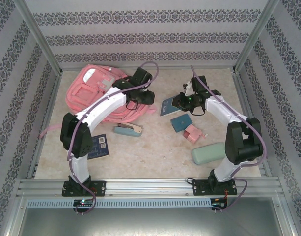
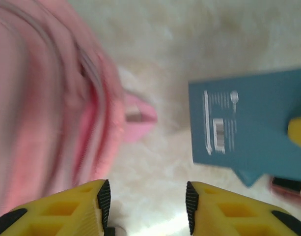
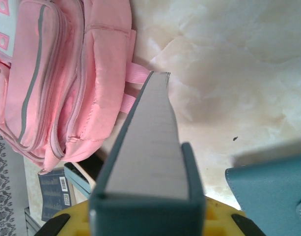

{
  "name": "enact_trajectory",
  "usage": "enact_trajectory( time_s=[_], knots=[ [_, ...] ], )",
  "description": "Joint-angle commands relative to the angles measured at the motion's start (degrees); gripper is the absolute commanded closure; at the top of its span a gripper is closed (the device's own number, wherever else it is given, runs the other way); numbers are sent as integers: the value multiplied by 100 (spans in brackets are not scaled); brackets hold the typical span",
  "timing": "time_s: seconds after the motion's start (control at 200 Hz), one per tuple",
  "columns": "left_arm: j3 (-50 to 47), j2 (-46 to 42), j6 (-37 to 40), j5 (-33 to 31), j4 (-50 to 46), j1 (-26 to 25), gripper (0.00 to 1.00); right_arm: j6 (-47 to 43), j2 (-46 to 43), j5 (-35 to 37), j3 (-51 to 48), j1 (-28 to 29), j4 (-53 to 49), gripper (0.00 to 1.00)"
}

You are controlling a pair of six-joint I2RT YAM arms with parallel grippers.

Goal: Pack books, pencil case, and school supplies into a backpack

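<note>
The pink backpack (image 1: pixel 94 93) lies at the back left, and the left wrist view has it blurred (image 2: pixel 42 113). My right gripper (image 1: pixel 179 102) is shut on a teal book (image 1: pixel 169 106), lifted beside the bag's right end. The right wrist view looks along that book's page edge (image 3: pixel 150 147), with the backpack (image 3: pixel 67 73) behind it. My left gripper (image 1: pixel 146 96) hovers open by the bag's right edge, nothing between its jaws (image 2: pixel 148 201); the held book (image 2: pixel 243 123) hangs in front of it. A navy book (image 1: pixel 98 146) lies under the left arm.
A teal square pad (image 1: pixel 181 123), a pink boxy thing (image 1: pixel 192 132) and a mint green pencil case (image 1: pixel 209 153) sit on the right half of the table. A teal and tan oblong item (image 1: pixel 128 129) lies in the middle. Patterned walls close in three sides.
</note>
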Motion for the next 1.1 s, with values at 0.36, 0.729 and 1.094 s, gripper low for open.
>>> enact_trajectory(
  time_s=[0.36, 0.729, 1.094],
  knots=[
    [-86, 1207, 1050, -513, -786, 723, 41, 268, -35, -60, 107, 320, 155, 100],
    [-213, 1036, 924, -738, -637, 734, 100, 427, -12, -121, 62, 440, 350, 100],
    [-585, -1264, -285, -405, 326, 1580, 100, 875, 200, -165, 357, 841, 904, 100]
  ],
)
